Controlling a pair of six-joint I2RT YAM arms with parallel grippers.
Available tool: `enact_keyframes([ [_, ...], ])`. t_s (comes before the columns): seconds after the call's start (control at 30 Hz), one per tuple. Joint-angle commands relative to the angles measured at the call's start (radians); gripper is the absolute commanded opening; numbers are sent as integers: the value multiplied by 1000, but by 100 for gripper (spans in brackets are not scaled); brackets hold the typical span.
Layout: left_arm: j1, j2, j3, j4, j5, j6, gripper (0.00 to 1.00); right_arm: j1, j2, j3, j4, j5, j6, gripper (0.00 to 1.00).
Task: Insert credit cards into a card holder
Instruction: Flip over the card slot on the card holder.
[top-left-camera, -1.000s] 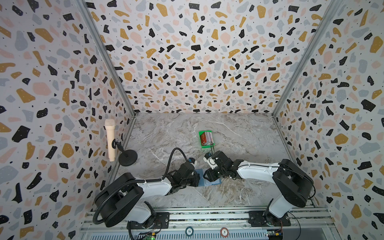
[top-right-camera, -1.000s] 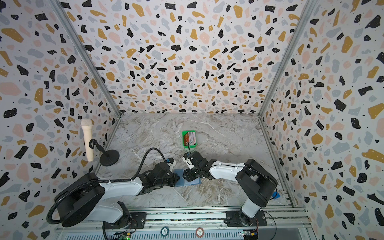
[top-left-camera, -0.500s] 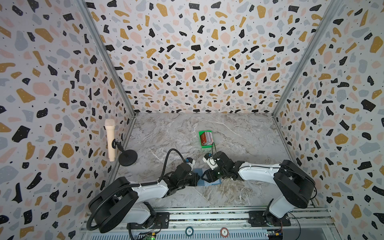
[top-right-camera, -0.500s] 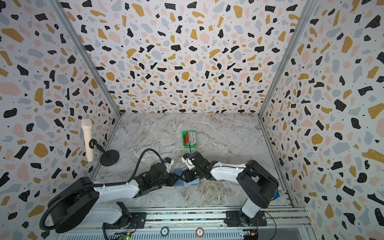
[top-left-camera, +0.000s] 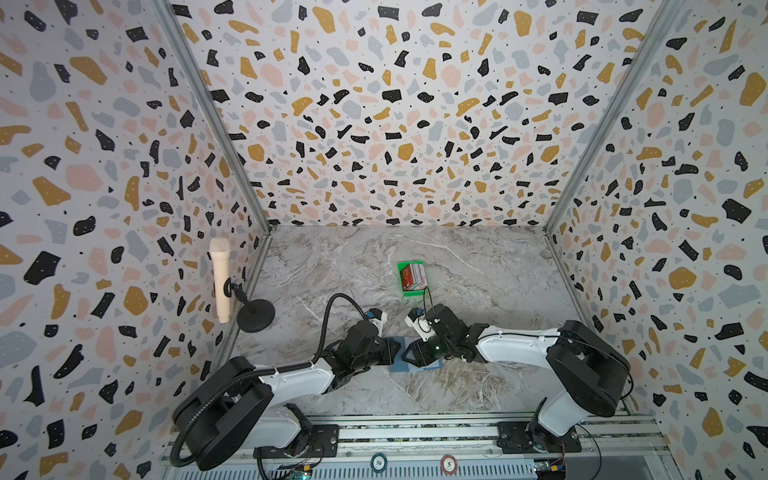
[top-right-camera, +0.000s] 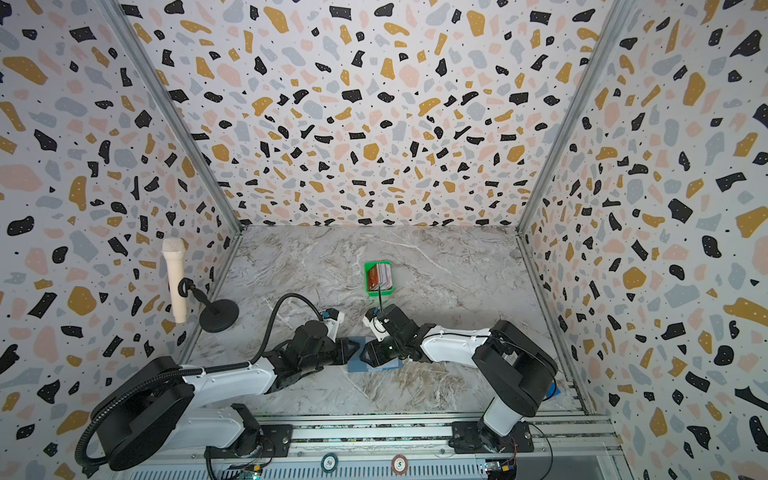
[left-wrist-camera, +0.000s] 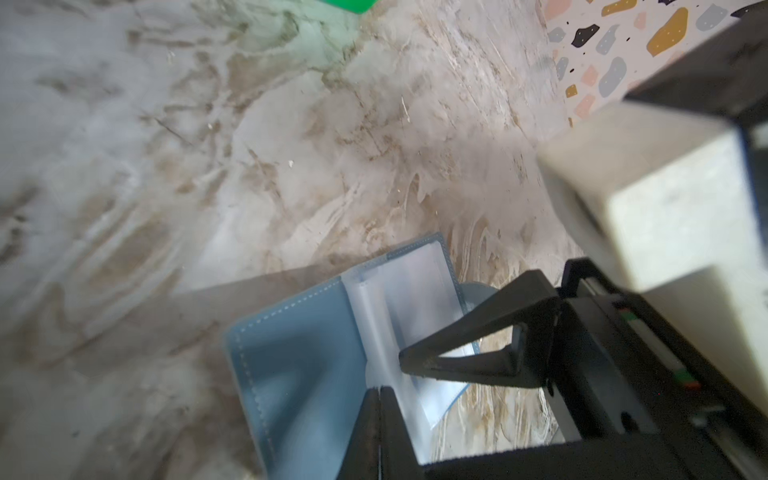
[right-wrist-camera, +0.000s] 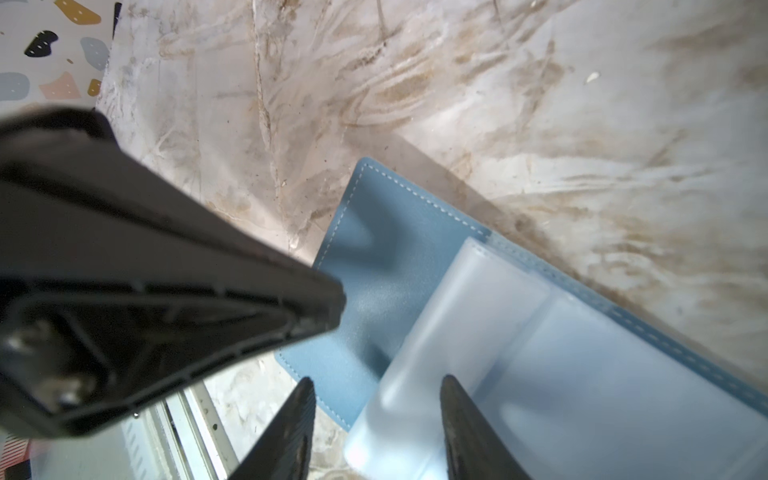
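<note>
**As found: both claws at the opened card holder**

Where the frame comes nearest the camera, along its bottom edge, the mounting rail (top-left-camera: 415, 434) carries my two arm bases. Both arms reach inward to the lower centre.

1. Card holder. In both top views the card holder (top-left-camera: 415, 366) lies opened on the marble table (top-left-camera: 478, 291), low and central in the frame, under my two claw tips. Its inner side faces up, with a blue flap (right-wrist-camera: 374, 249) and the clear sleeves (right-wrist-camera: 540, 353) beside it.

2. Left claw. My left claw (left-wrist-camera: 379, 390) is closed, finger against finger with no gap. Its tip sits over the blue flap, close to the sleeves. Whether it presses on the flap or pinches a sleeve edge, I cannot tell.

3. Right claw. My right claw (right-wrist-camera: 376, 384) stands partly spread. One finger is over the flap and the other over the sleeves, with the sleeves' rolled edge between them. The fingers have not closed on it. The two claws face each other tip to tip, near but apart.

4. Cards. Just below centre, well apart from the holder, the credit cards (top-left-camera: 413, 276) sit stacked in a green tray (top-left-camera: 412, 293), showing red, white and bluish faces.

5. Surroundings. At mid-left a pale microphone (top-left-camera: 219, 282) stands on a black round stand (top-left-camera: 255, 316) at the table's edge. Speckled walls (top-left-camera: 395, 104) close the scene on three sides.
</note>
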Motion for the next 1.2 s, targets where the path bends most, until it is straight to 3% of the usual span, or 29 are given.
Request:
enact_keyframes([
  [0.0,3,22,59,48,17,28,8,6,-29,-1,-2,-1,1,50],
  [0.5,-12,213,89,76,79,28,3,20,-35,18,-19,3,-9,50],
  [0.9,-9,207,62,64,67,35,0,-18,-155,-44,-55,47,6,50],
  [1.17,-8,188,61,67,66,28,1,-41,-87,-55,-49,63,7,24],
])
